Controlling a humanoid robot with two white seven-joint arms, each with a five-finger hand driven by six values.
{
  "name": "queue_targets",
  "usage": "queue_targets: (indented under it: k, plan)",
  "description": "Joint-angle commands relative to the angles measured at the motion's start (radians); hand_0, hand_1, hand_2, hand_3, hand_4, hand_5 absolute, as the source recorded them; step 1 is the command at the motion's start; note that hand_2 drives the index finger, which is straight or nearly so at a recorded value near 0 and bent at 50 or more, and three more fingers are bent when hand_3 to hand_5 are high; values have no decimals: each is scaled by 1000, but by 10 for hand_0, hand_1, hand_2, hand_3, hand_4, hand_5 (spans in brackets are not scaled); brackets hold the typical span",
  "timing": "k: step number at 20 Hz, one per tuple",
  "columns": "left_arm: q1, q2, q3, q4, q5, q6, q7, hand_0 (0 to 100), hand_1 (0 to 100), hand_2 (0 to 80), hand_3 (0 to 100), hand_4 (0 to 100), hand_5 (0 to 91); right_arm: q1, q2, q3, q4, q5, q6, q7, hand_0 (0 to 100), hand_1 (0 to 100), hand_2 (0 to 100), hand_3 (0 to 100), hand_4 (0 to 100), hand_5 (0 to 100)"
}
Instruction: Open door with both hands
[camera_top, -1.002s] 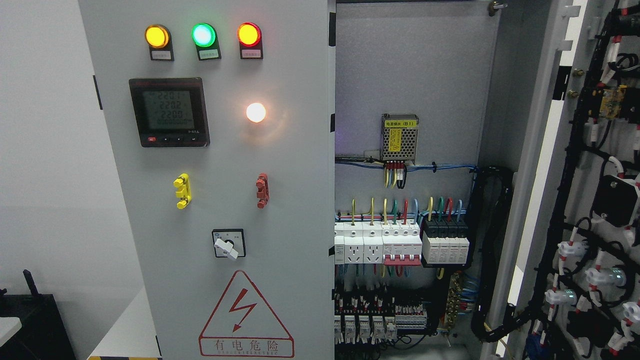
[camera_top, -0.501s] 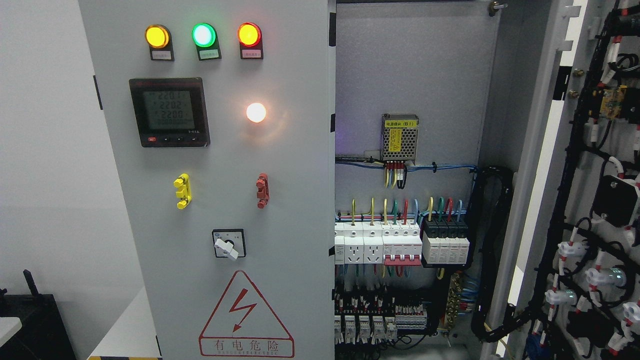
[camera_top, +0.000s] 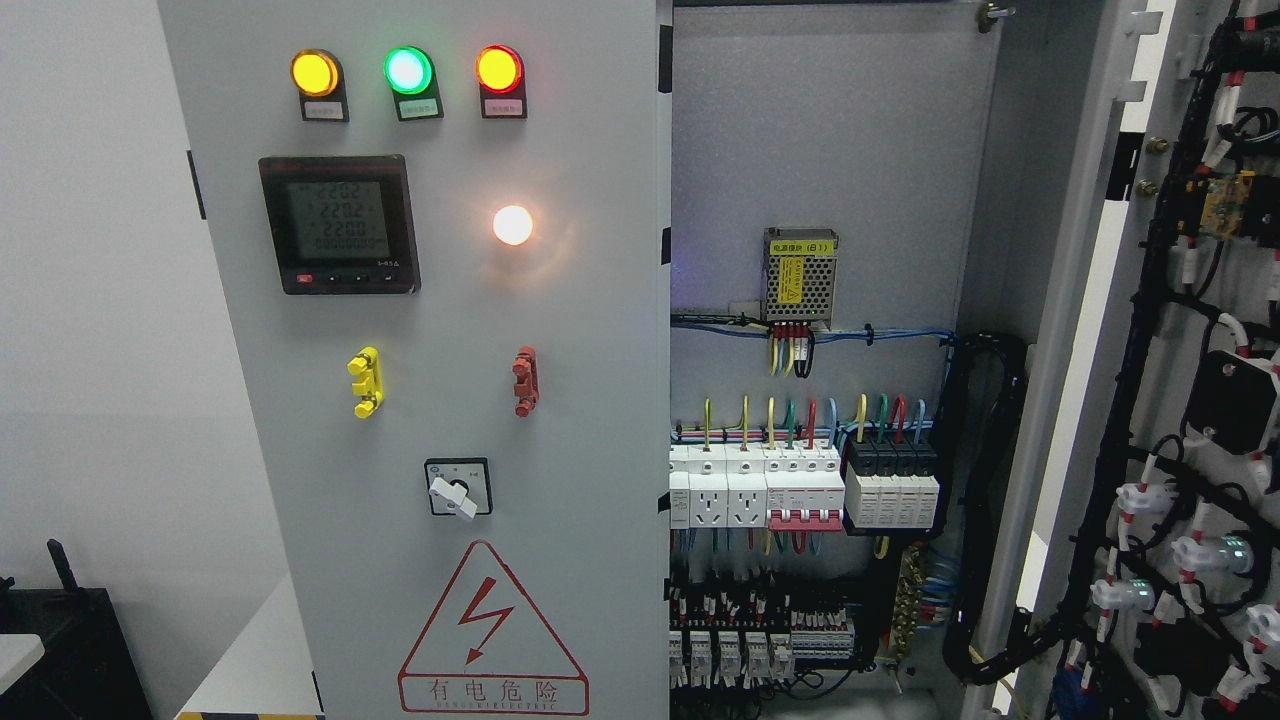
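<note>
With the right door (camera_top: 1180, 400) swung wide on live wiring (camera_top: 800, 470) and neither hand in view, so their state is unknowable, a blind reach could snag cables.

A white wall (camera_top: 90, 300) stood at the left, and a black box (camera_top: 70, 650) sat low in the corner beside it.

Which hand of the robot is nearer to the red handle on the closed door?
Neither can be named: no hand or arm shows in the head view. The red handle on the closed door stands untouched.
</note>
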Motion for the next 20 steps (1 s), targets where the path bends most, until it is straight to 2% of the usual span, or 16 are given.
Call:
queue_targets:
  k: [1, 4, 6, 9, 11, 14, 19, 20]
  plan:
    - [-9, -71, 78, 50, 5, 46, 38, 0, 0, 0, 0, 32, 0, 134, -70, 70, -382, 1, -5, 1, 0, 0, 0, 0, 0, 0]
    - [-12, -71, 61, 48, 42, 77, 36, 0, 0, 0, 0, 32, 0, 215, -96, 106, -525, 1, -5, 1, 0, 0, 0, 0, 0, 0]
    - [-19, -71, 43, 47, 67, 77, 36, 0, 0, 0, 0, 32, 0, 296, -110, 112, -641, 1, -5, 1, 0, 0, 0, 0, 0, 0]
    - [-23, -71, 39, 44, 68, 76, 32, 0, 0, 0, 0, 33, 0, 413, -130, 119, -827, 1, -7, 3, 0, 0, 0, 0, 0, 0]
    - [-23, -71, 38, 25, 65, 74, 17, 0, 0, 0, 0, 33, 0, 474, -164, 150, -927, 0, -11, 3, 0, 0, 0, 0, 0, 0]
    - [-25, -71, 32, 22, 65, 65, 12, 0, 0, 0, 0, 33, 0, 539, -213, 178, -1050, 0, -30, 3, 0, 0, 0, 0, 0, 0]
    - [-31, -71, 33, 5, 67, 63, 12, 0, 0, 0, 0, 33, 0, 602, -247, 181, -1214, 0, -57, 3, 0, 0, 0, 0, 0, 0]
    - [-32, -71, 35, 5, 67, 63, 12, 0, 0, 0, 0, 33, 0, 620, -262, 181, -1258, 0, -57, 3, 0, 0, 0, 0, 0, 0]
